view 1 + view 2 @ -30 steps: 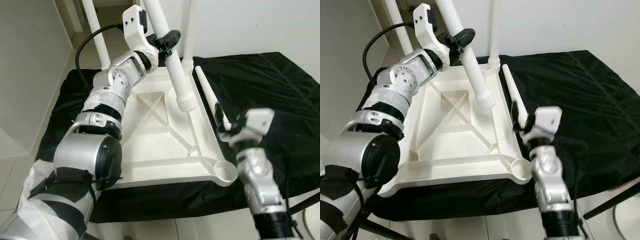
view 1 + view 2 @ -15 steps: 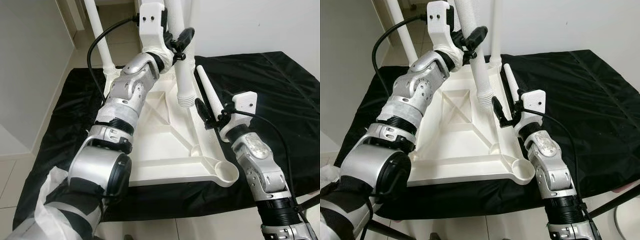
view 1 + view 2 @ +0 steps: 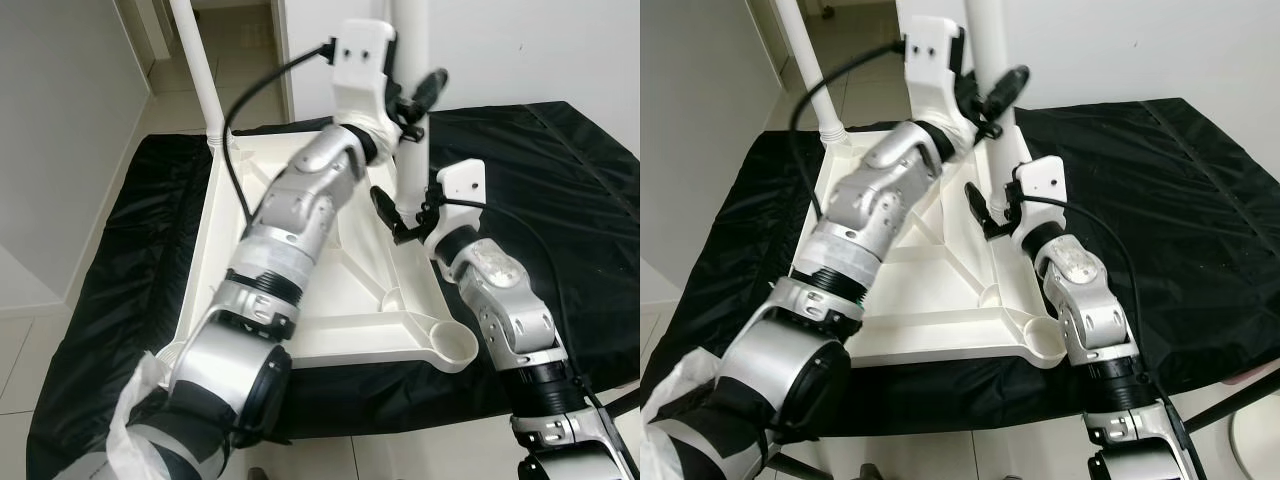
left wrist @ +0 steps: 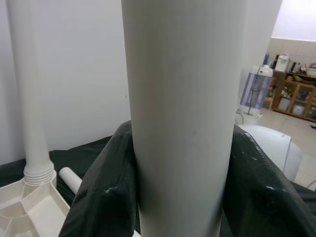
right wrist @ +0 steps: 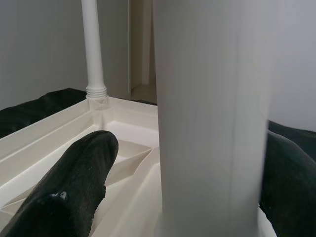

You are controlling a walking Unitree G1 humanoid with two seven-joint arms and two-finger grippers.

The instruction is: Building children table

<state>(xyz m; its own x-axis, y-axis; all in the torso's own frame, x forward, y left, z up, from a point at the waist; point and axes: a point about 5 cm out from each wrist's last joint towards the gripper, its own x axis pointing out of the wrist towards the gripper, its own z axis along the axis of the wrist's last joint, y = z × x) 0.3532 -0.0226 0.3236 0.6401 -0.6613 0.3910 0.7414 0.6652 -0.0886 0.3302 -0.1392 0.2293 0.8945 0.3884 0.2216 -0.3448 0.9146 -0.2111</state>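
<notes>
Upturned white tabletop is lying on the black cloth covering the surface, underside up. One leg is already standing upright in the far-left corner socket at 11 o'clock. Left gripper is clamping a second leg, fingers pressing on both sides of it, and holding it near vertical over the right rim of the tabletop at about 1 o'clock. Right gripper is sitting just below at the same leg with its fingers spread either side of it; they seem not to be squeezing yet, more a loose bracket than a grip. Whether the leg's lower end is resting in a socket is hidden by the arms, cannot tell. Near-right corner socket at 5 o'clock is bare, and the near-left corner is hidden behind the left arm. A further loose leg tip is lying on the cloth by the standing leg's corner. Judging progress: roughly a quarter done, one leg seated, second in hand, others left, then flipping the table upright.
</notes>
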